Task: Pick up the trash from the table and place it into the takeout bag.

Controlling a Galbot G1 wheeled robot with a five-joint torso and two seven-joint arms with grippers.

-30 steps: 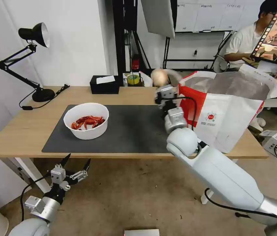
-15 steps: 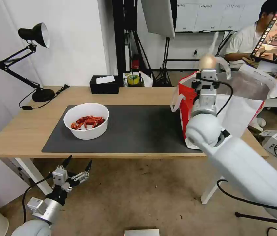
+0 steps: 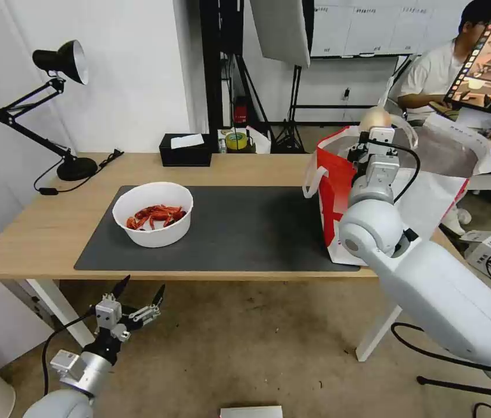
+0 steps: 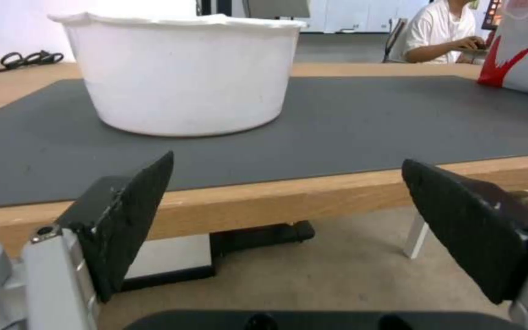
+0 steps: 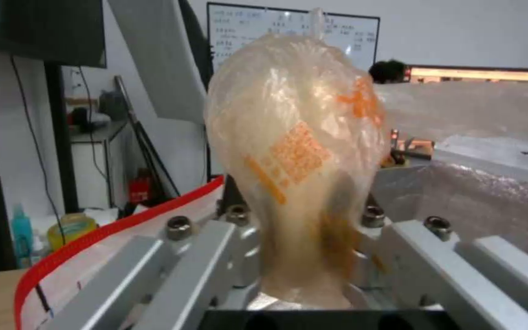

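Drop-off step: right gripper [image 3: 380, 132] clamped on knotted bag [image 3: 375, 118] above takeout bag [image 3: 425, 174] mouth, needs release; left gripper [image 3: 138, 294] spread wide below table [image 3: 36, 232] front edge.

A white bowl [image 3: 153, 213] of red shells sits on the mat's left part on the table [image 3: 18, 244]. The knotted bag [image 3: 375, 118], clear with a beige lump, is held above the open takeout bag [image 3: 425, 191] standing at the table's right end.

Right pincer [image 3: 377, 142] clamped, left pincer [image 3: 139, 294] agape
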